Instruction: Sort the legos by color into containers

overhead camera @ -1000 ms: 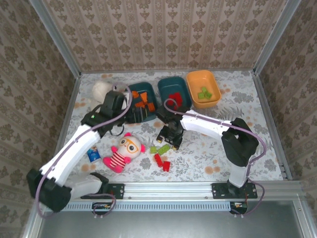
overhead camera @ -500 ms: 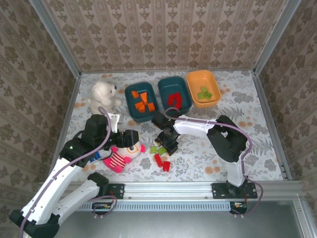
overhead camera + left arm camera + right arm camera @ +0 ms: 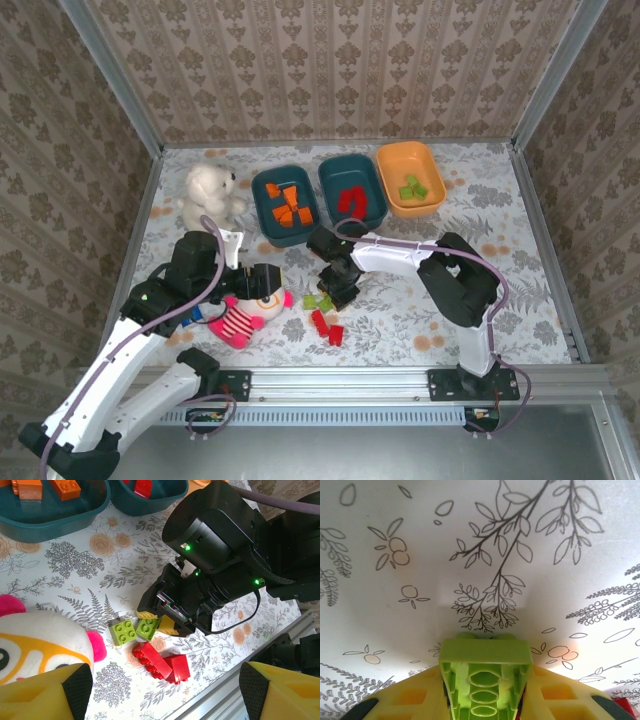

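- Top view: the left gripper (image 3: 262, 280) hangs over the head of the pink doll (image 3: 243, 312) at the near left; its opening cannot be told from here.
- The right gripper (image 3: 335, 288) is low over the table (image 3: 520, 260) in the middle, at two lime legos (image 3: 318, 301). Two red legos (image 3: 325, 327) lie just nearer.
- Along the far side, from left to right, stand the left teal bin (image 3: 285, 237) with orange legos (image 3: 288, 207), the middle teal bin (image 3: 345, 172) with red ones, and the orange bin (image 3: 405, 160) with lime ones. A white plush dog (image 3: 208, 190) sits to their left.
- Left wrist view: the left gripper (image 3: 160, 692) is spread wide and holds nothing, its yellow fingertips (image 3: 40, 700) at the two near corners.
- Beyond it, the right gripper (image 3: 157, 619) has its yellow tips on either side of the held lime lego (image 3: 148, 628). A loose lime lego (image 3: 123, 631) lies just left of that, and the red legos (image 3: 160, 661) lie nearer.
- Right wrist view: the right gripper (image 3: 485, 680) is closed on the held lime lego (image 3: 485, 655). The brick is pinched between both yellow pads (image 3: 410, 697), its hollow underside toward the camera, right at the patterned table (image 3: 480, 540).
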